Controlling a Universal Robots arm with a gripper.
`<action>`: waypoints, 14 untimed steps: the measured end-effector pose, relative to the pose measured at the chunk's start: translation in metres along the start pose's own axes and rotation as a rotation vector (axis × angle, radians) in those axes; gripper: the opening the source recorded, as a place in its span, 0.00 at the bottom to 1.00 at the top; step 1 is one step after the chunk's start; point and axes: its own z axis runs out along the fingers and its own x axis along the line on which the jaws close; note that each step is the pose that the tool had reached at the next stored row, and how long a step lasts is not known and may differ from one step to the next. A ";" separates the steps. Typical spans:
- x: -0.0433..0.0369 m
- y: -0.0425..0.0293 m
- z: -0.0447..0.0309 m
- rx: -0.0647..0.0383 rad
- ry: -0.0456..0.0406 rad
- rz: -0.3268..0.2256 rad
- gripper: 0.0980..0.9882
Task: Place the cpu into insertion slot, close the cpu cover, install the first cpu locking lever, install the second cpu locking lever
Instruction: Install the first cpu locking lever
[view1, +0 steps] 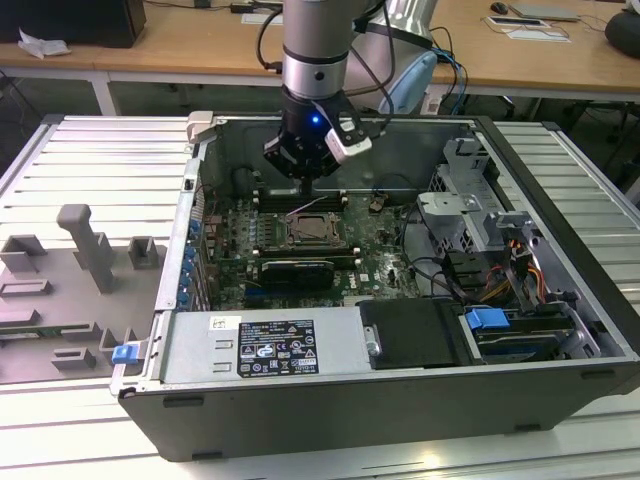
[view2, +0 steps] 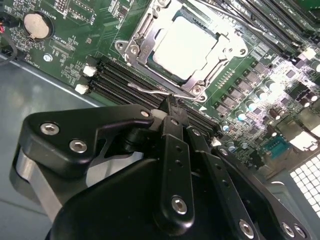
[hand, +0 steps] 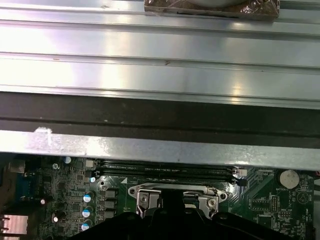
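The cpu (view2: 187, 45), a pale metal square, lies in the insertion slot (view2: 131, 50) on the green board. The silver cpu cover (view2: 197, 82) lies flat around it, the chip showing through its window. A thin wire locking lever (view2: 147, 89) runs along the socket's near edge and sticks out past my fingertips. My gripper (view2: 170, 102) is shut, its tips touching or just beside that lever's middle. In the exterior view the gripper (view1: 306, 185) hangs just behind the socket (view1: 315, 232). The first wrist view catches the socket's edge (hand: 175, 192).
The board sits inside an open computer case (view1: 560, 180). Black memory slots (view2: 117, 80) lie between the socket and the case wall (hand: 160, 145). A power supply (view1: 270, 345) and drive bays (view1: 480, 215) fill the front and the exterior view's right. A grey fixture block (view1: 85, 245) stands outside.
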 end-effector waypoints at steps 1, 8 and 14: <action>0.0001 -0.0002 0.0005 -0.001 0.0000 0.000 0.01; -0.0072 -0.0002 0.0103 -0.021 -0.0011 0.005 0.01; -0.0084 0.0041 0.0148 -0.021 -0.0004 -0.005 0.01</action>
